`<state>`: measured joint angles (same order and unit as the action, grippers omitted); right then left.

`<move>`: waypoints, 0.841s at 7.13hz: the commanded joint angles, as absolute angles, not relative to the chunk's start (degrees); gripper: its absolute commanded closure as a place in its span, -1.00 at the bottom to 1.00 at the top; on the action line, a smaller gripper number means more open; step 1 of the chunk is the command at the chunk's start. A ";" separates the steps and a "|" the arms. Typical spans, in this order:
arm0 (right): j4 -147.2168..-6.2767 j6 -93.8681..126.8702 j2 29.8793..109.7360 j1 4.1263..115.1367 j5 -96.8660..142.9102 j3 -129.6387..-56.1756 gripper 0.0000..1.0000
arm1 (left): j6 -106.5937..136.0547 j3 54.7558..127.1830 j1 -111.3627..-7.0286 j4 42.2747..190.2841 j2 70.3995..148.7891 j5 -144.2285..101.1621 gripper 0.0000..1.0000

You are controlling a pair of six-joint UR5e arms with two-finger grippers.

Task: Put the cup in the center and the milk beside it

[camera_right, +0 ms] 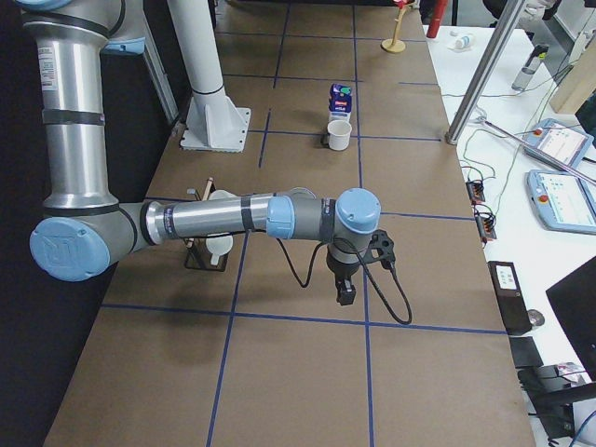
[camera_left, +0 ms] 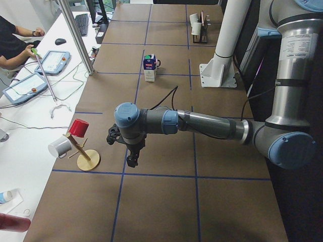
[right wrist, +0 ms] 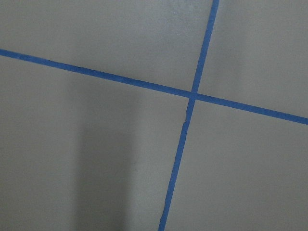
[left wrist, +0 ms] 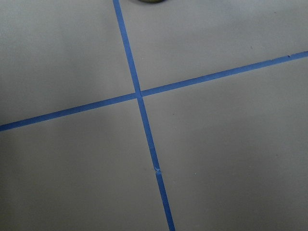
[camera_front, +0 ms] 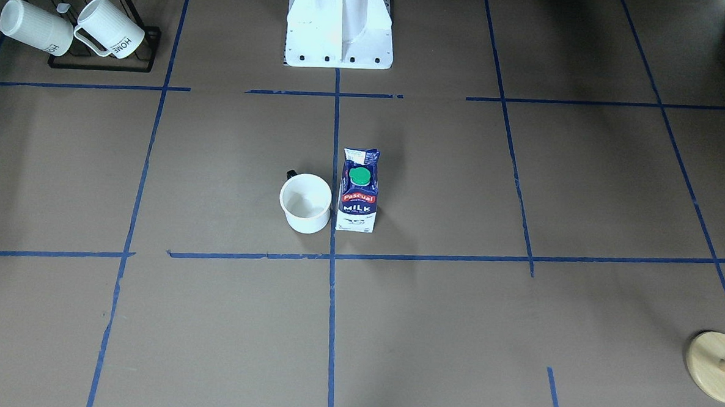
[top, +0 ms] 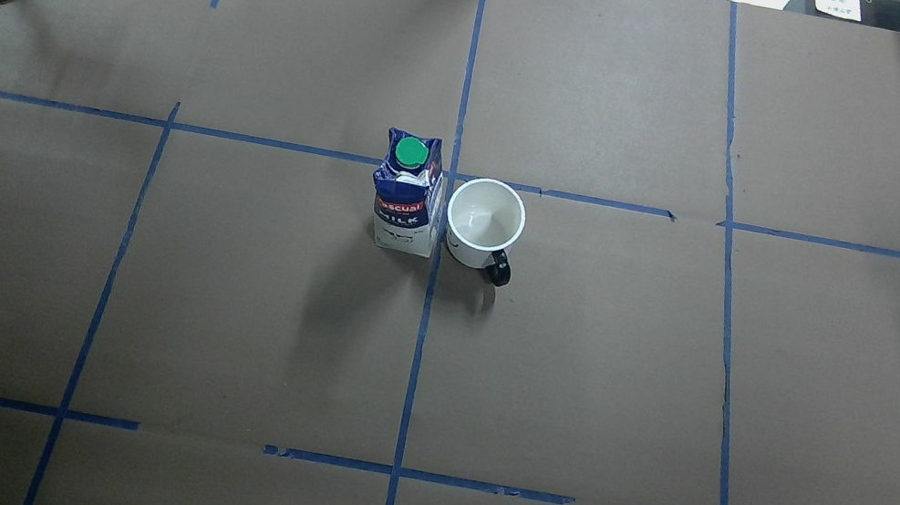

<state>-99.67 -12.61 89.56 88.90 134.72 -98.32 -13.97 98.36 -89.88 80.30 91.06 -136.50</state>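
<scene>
You see the smooth white mug (camera_front: 305, 203) with a dark handle upright mid-frame in the front-facing view, just beside the tall dark-blue and white milk carton (camera_front: 358, 194). Both stand just above the blue tape crossing (camera_front: 332, 256). The left gripper (camera_left: 132, 160) and right gripper (camera_right: 346, 296) hang over the brown paper (camera_front: 210, 319) well apart from them; both have their fingers apart.

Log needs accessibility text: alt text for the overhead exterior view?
A white cup and a milk carton stand upright, close together, on either side of the middle blue tape line; the carton is on the view's left.
</scene>
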 commanded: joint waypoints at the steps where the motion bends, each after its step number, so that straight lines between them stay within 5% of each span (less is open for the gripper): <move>1: -99.58 -12.92 89.73 88.95 136.40 -97.91 -1.00 | -14.06 98.52 -89.82 79.98 91.05 -136.49 -1.00; 6: -99.49 -12.31 89.03 88.95 136.14 -98.44 -1.00 | -14.06 98.79 -89.82 79.98 91.05 -136.49 -1.00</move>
